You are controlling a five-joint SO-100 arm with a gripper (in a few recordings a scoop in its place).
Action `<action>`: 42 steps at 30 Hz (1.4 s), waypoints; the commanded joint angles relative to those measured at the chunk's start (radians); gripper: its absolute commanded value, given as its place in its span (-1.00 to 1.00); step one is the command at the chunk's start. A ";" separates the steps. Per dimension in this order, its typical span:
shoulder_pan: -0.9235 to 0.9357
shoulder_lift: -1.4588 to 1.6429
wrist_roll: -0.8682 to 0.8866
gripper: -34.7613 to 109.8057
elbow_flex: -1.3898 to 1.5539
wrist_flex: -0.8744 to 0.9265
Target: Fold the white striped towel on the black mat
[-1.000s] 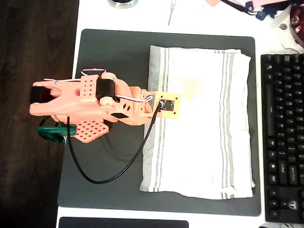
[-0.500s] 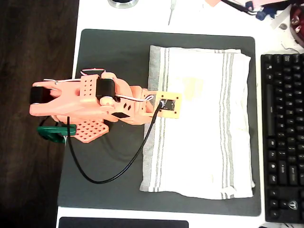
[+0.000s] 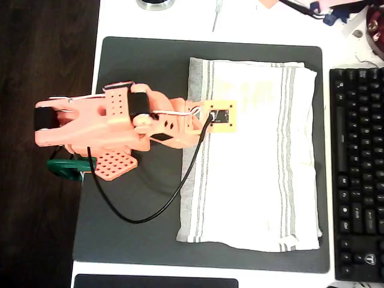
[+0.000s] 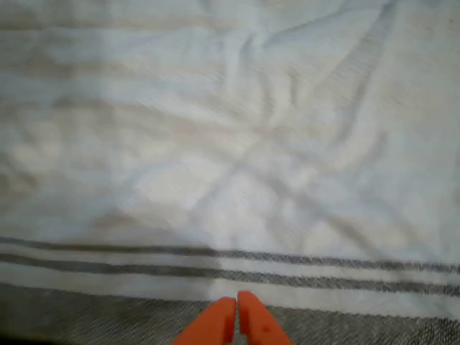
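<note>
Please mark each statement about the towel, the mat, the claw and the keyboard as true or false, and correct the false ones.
1. The white striped towel lies spread flat on the black mat. True.
2. In the wrist view the two fingertips of the claw are wide apart. False: they are together, over the grey band near the towel's edge.
3. A black keyboard lies at the right of the mat in the overhead view. True.
4. The towel hangs over the keyboard. False: it stays on the mat and does not reach the keyboard.
5. The orange arm comes in from the right in the overhead view. False: it comes from the left.
</note>
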 commanded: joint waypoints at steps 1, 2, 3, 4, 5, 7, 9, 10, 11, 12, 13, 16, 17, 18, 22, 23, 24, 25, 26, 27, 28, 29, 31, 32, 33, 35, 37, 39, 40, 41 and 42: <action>-0.081 -0.163 0.037 -0.52 -0.199 0.000; -0.103 -0.215 0.057 -0.52 -0.259 0.003; -0.118 -0.258 0.072 -0.52 -0.311 0.003; -0.132 -0.295 0.083 -0.52 -0.356 0.003; -0.146 -0.330 0.091 -0.52 -0.394 0.003; -0.179 -0.388 0.097 -0.52 -0.439 -0.025; -0.210 -0.460 0.117 -0.52 -0.485 -0.048; -0.225 -0.497 0.130 -0.52 -0.503 -0.066; -0.238 -0.529 0.144 -0.52 -0.517 -0.089; -0.252 -0.563 0.160 -0.52 -0.534 -0.104; -0.265 -0.595 0.175 -0.52 -0.552 -0.110; -0.308 -0.692 0.227 -0.51 -0.598 -0.147; -0.325 -0.726 0.242 -0.51 -0.615 -0.161; -0.337 -0.765 0.259 -0.50 -0.638 -0.167; -0.380 -0.959 0.316 -0.46 -0.775 -0.178; -0.390 -1.008 0.328 -0.44 -0.808 -0.186; -0.397 -1.057 0.336 -0.43 -0.844 -0.190; -0.400 -1.104 0.347 -0.43 -0.882 -0.193; -0.407 -1.154 0.356 -0.42 -0.922 -0.192; -0.411 -1.200 0.362 -0.42 -0.957 -0.192; -0.414 -1.241 0.368 -0.42 -0.989 -0.193; -0.417 -1.284 0.370 -0.41 -1.023 -0.192; -0.420 -1.364 0.382 -0.39 -1.088 -0.187; -0.423 -1.405 0.388 -0.38 -1.124 -0.175; -0.425 -1.442 0.397 -0.37 -1.158 -0.166; -0.431 -1.511 0.416 -0.34 -1.226 -0.143; -0.440 -1.566 0.430 -0.33 -1.279 -0.129; -0.448 -1.606 0.446 -0.32 -1.321 -0.124; -0.451 -1.621 0.451 -0.32 -1.339 -0.121; -0.454 -1.640 0.457 -0.32 -1.359 -0.118; -0.457 -1.661 0.460 -0.32 -1.387 -0.104</action>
